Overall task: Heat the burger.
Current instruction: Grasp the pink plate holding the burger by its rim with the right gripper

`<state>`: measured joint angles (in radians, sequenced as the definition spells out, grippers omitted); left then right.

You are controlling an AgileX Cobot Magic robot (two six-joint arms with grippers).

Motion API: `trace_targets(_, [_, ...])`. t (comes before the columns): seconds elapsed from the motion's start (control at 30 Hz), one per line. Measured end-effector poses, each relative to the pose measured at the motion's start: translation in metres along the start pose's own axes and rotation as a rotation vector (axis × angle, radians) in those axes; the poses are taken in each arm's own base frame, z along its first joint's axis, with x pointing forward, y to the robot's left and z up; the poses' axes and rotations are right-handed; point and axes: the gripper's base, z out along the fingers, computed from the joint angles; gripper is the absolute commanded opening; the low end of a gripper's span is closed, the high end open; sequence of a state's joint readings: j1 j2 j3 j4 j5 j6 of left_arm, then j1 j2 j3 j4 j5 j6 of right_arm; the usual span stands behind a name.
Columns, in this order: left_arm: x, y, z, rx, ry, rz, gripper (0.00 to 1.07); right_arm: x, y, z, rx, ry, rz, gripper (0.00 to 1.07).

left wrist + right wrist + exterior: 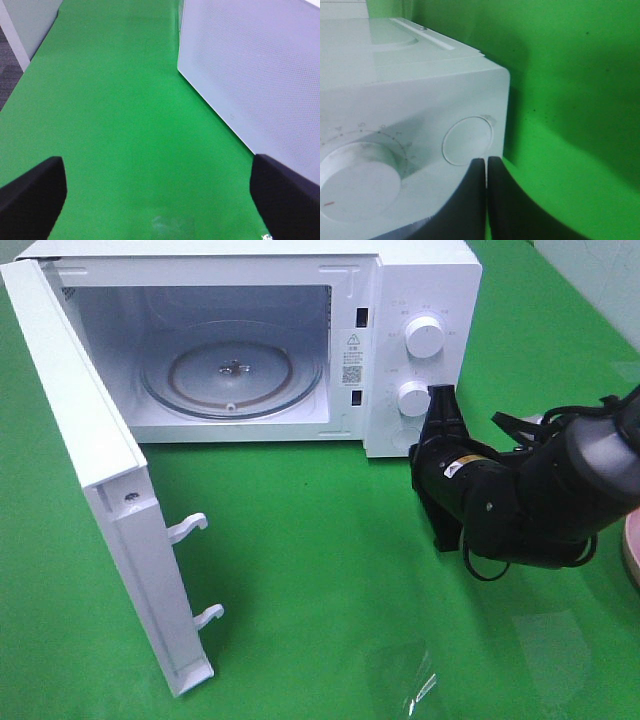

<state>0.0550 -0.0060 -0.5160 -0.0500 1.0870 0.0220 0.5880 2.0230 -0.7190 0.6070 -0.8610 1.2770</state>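
Risk in the high view sits with the right gripper (441, 392). It hangs at the control panel of the microwave (420, 300), just beside the lower dial (413, 398), and a careless swing could probably twist that dial or shove the oven. The door (90, 470) stands wide and the glass turntable (232, 370) is bare. The burger shows in no view. Only a pink rim (632, 540) peeks in at the far right edge, close behind the right arm, where the elbow might clip it.

The left wrist view shows the left gripper (157, 172) with jaws spread wide and holding nothing, over the green cloth (125, 125). Beside it is a white perforated panel (250, 75), likely the door's outer face, and a sideways move could knock the door closed before loading.

The right wrist view shows the right gripper's jaws pressed together and empty. The tips sit at the lower edge of the round button (467, 141), but whether they touch it cannot be told.
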Motion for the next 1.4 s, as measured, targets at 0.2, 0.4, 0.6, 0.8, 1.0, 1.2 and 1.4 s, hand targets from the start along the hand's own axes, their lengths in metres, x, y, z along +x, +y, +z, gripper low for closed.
trace_targets(0.2, [0.0, 0.0, 0.0, 0.0, 0.0, 0.0, 0.91, -0.005, 0.004, -0.021, 0.073, 0.051, -0.126, 0.01])
trace_targets(0.4, [0.0, 0.0, 0.0, 0.0, 0.0, 0.0, 0.91, -0.003, 0.015, -0.035, 0.122, 0.125, -0.292, 0.02])
trace_targets(0.6, [0.0, 0.0, 0.0, 0.0, 0.0, 0.0, 0.91, -0.012, 0.021, -0.048, 0.244, 0.261, -0.574, 0.02])
trace_targets(0.8, [0.0, 0.0, 0.0, 0.0, 0.0, 0.0, 0.91, -0.028, 0.025, -0.055, 0.305, 0.366, -0.774, 0.02])
trace_targets(1.0, [0.0, 0.0, 0.0, 0.0, 0.0, 0.0, 0.91, -0.04, 0.028, -0.067, 0.354, 0.48, -0.939, 0.02])
trace_targets(1.2, [0.0, 0.0, 0.0, 0.0, 0.0, 0.0, 0.91, -0.049, 0.032, -0.08, 0.384, 0.554, -1.1, 0.04])
trace_targets(1.4, [0.0, 0.0, 0.0, 0.0, 0.0, 0.0, 0.91, -0.06, 0.053, -0.103, 0.441, 0.627, -1.358, 0.1])
